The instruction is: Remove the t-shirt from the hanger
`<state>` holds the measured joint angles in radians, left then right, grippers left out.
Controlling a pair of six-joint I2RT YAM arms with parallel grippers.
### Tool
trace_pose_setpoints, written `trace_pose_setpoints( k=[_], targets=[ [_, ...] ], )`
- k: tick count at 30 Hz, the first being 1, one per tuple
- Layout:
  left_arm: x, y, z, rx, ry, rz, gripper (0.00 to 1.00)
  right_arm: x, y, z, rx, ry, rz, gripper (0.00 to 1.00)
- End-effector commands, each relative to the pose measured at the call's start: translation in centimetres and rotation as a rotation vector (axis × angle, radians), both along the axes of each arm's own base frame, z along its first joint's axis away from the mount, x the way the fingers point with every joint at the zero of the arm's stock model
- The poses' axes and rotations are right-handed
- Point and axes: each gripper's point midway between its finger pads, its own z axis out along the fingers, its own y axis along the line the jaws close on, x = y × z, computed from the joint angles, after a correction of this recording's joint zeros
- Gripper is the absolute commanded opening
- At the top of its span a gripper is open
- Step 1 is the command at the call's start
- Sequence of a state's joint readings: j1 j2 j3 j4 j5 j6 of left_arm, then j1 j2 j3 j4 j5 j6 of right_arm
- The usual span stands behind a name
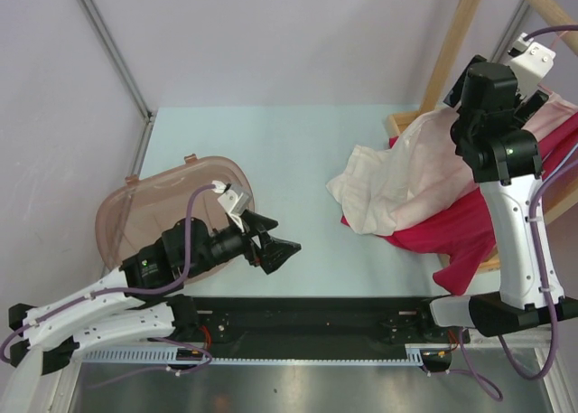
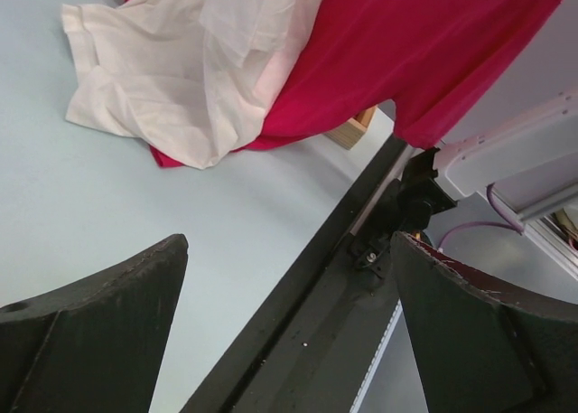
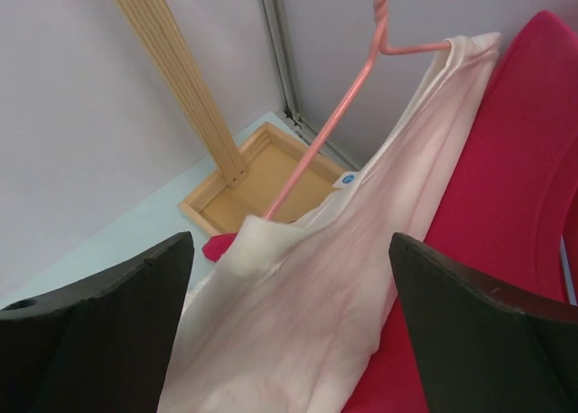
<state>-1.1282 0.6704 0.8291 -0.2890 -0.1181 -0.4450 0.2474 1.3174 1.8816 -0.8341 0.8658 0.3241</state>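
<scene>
Hanging on the pink hanger (image 3: 336,122), the cream t-shirt (image 3: 298,314) draped down over a red garment (image 3: 506,196) at the table's (image 1: 271,160) right side. I saw the right gripper (image 3: 289,250) facing it, fingers spread wide, empty. Left gripper (image 1: 275,246) sat well apart, jaws likewise parted.

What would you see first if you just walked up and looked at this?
The bright red cloth on the table's right side jumps out, with a cream t-shirt draped over it. The t-shirt hangs from a pink hanger beside a wooden post, right in front of the open right gripper. On the left, a brown see-through container sits beside the open left gripper.
</scene>
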Motion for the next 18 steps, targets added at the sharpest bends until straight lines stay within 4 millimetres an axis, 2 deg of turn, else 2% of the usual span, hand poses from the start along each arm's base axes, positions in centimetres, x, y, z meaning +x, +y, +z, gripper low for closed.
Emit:
trace_pose_setpoints(
  k=[1, 2, 6, 9, 15, 18],
  targets=[
    [-1.3, -1.2, 2.5, -0.095, 0.014, -0.081, 0.97, 1.2, -1.5, 1.4, 0.004, -0.044, 0.004, 0.91],
    [-1.4, -1.3, 2.4, -0.101, 0.025, -0.084, 0.97, 1.3, -1.9, 1.3, 0.004, -0.041, -0.002, 0.9],
    [-2.0, -1.5, 2.2, -0.139, 0.073, -0.104, 0.92, 1.5, -2.5, 1.5, 0.03, -0.067, -0.008, 0.7],
    [-2.2, -1.2, 2.6, -0.153, 0.088, -0.099, 0.91, 1.7, -2.6, 1.3, 0.068, -0.09, -0.011, 0.61],
    [-1.9, -1.2, 3.1, -0.123, 0.084, -0.088, 0.89, 2.6, -2.7, -0.3, 0.15, -0.126, -0.047, 0.52],
    [-2.0, -1.4, 3.2, -0.117, 0.088, -0.099, 0.89, 3.2, -2.5, -1.0, 0.177, -0.14, -0.047, 0.52]
  ],
)
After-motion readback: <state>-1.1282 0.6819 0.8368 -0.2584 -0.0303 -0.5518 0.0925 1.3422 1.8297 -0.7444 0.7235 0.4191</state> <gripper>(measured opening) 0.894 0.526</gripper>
